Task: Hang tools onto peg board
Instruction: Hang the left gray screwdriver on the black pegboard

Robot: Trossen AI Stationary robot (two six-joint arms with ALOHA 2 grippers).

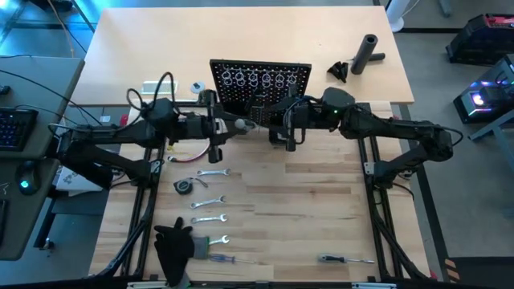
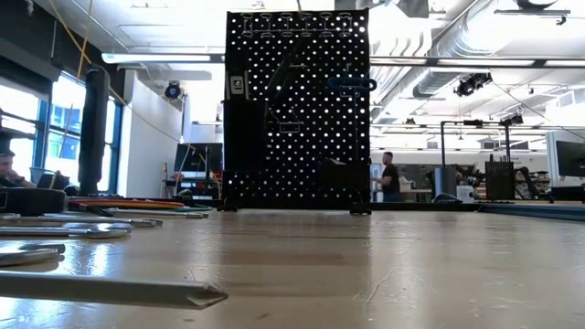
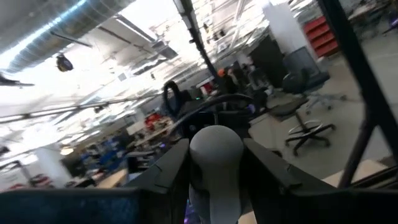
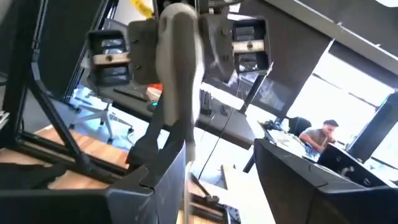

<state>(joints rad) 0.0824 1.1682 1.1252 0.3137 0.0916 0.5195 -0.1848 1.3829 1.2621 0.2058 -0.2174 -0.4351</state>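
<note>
My left gripper [image 1: 230,124] and right gripper [image 1: 271,122] meet high above the table, just in front of the black peg board [image 1: 261,80]. The left one is shut on a grey-handled screwdriver [image 1: 242,124], whose thin shaft [image 4: 186,183] reaches toward the right gripper. The right gripper [image 4: 224,186] is open. The shaft runs between its fingers, close beside one of them, and I cannot tell whether it touches. Several silver wrenches [image 1: 210,202], a small tape measure [image 1: 183,186] and other screwdrivers [image 1: 345,259] lie flat on the table. My left gripper pinches the screwdriver's grey handle [image 3: 214,158] between its two fingers, near the handle's rounded butt end. The fingers [image 4: 249,37] come roughly level from the table's left and lie along the tool. The screwdriver is lifted clear and points toward the table's right.
A black glove-like cloth [image 1: 173,245] lies at the near left edge. A black cylinder [image 1: 367,52] and a small black piece [image 1: 337,72] lie at the far right. The peg board [image 2: 297,110] stands upright and bears a blue-handled tool [image 2: 352,84]. The table's near right holds a screwdriver.
</note>
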